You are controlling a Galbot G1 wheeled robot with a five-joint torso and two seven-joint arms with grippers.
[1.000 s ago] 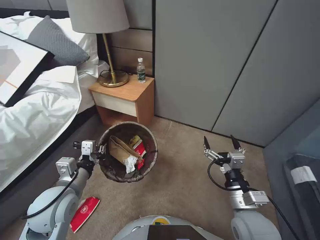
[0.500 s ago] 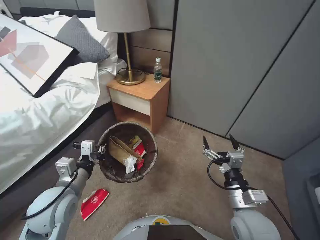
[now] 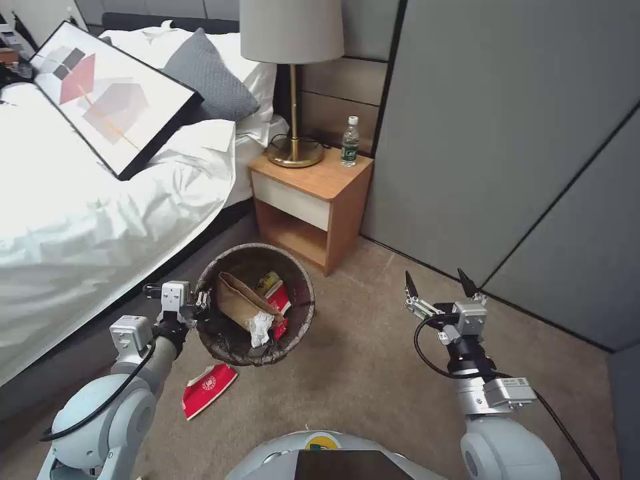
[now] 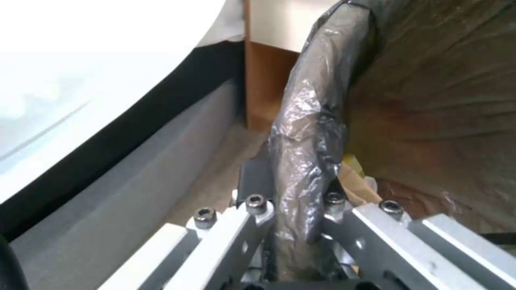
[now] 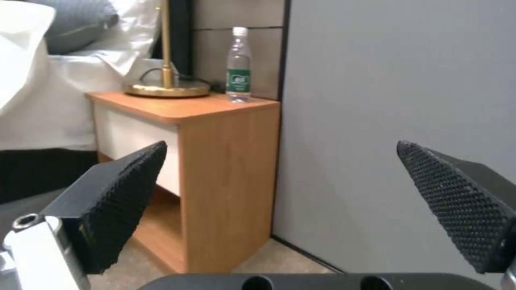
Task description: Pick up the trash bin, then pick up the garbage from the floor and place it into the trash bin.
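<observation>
The trash bin (image 3: 303, 319), lined with a dark bag, hangs above the carpet at centre left. My left gripper (image 3: 202, 301) is shut on its near-left rim; the left wrist view shows the fingers clamping the bag-covered rim (image 4: 306, 161). Inside lie a brown paper bag (image 3: 239, 301), red-and-white packets (image 3: 279, 298), a yellow wrapper and a white tissue (image 3: 260, 327). A red-and-white packet of garbage (image 3: 208, 389) lies flat on the carpet below the bin, near my left arm. My right gripper (image 3: 439, 285) is open, held up over bare carpet to the right, with nothing between its fingers (image 5: 123, 193).
A wooden nightstand (image 3: 312, 200) behind the bin carries a brass lamp (image 3: 293, 87) and a water bottle (image 3: 349, 142). The bed (image 3: 100, 220) with white duvet, grey pillow and a framed picture (image 3: 113, 93) runs along the left. Grey wardrobe panels (image 3: 507, 133) close off the back and right.
The whole head view has shifted rightward as the camera turned left. Relative to the bin, the red packet on the floor now lies closer beneath it. Both grippers hold their poses.
</observation>
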